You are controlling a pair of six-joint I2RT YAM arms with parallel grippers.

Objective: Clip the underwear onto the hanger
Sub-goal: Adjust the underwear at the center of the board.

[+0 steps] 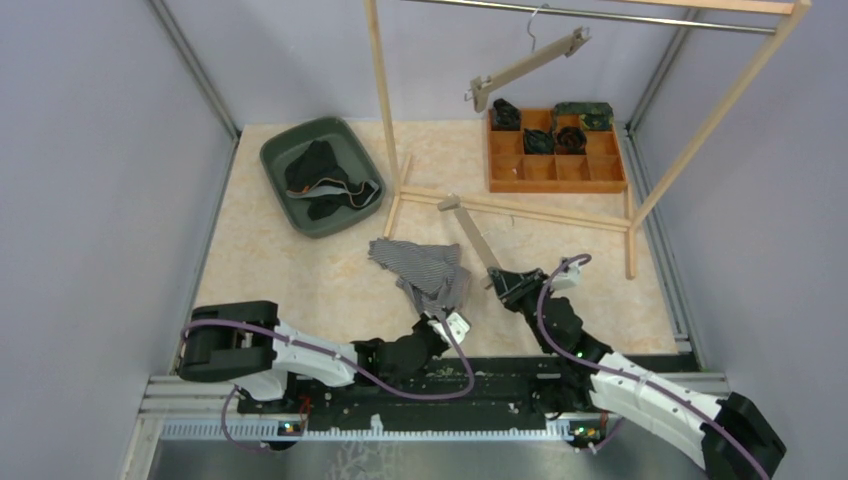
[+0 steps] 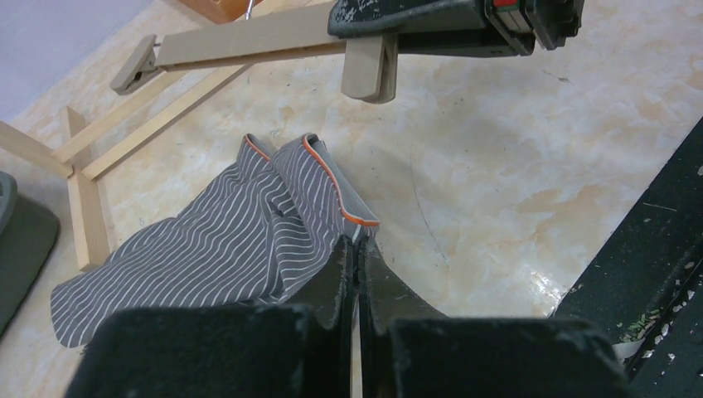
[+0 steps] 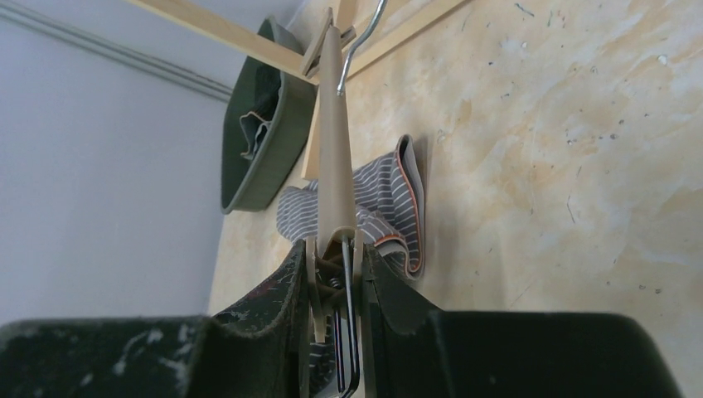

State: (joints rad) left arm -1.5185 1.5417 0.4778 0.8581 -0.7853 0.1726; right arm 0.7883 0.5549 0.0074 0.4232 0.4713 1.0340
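The grey striped underwear (image 1: 420, 268) with an orange-edged waistband lies crumpled on the table's middle. My left gripper (image 1: 447, 318) is shut on the waistband's near edge (image 2: 357, 242), and the cloth (image 2: 232, 240) spreads away to the left. A beige hanger (image 1: 470, 235) is held up just right of the underwear. My right gripper (image 1: 497, 280) is shut on the hanger's near clip (image 3: 334, 249), squeezing it, and the hanger bar (image 3: 334, 149) points away from it. In the left wrist view that clip (image 2: 369, 70) hangs above and beyond the underwear.
A green bin (image 1: 300, 215) with dark garments sits at the back left. A wooden compartment tray (image 1: 555, 180) holds folded items at the back right. The wooden rack's base bars (image 1: 510, 205) cross the table behind the underwear, and a second hanger (image 1: 525, 68) hangs from its rail.
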